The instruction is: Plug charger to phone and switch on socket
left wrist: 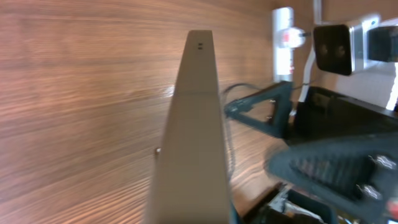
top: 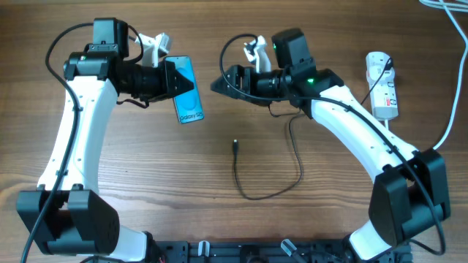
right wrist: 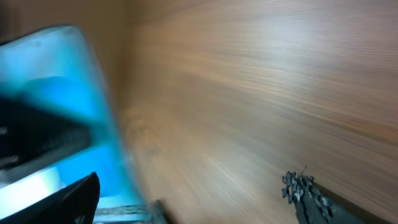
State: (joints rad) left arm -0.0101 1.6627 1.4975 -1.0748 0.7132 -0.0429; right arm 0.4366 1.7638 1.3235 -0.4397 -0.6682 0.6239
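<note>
Phone (top: 190,98) gripped in left gripper (top: 178,79), charger (top: 235,146) lying well apart

The wooden table (top: 146,168) carries the black charger (top: 235,146) looping mid-table and the white socket (top: 384,88) toward its right edge.

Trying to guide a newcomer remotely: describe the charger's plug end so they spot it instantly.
On the wooden table, look at the middle, between the white left arm and right arm. A thin black cable loops there; its free end is a small metal-tipped plug, unlike the thick white cable at right.
</note>
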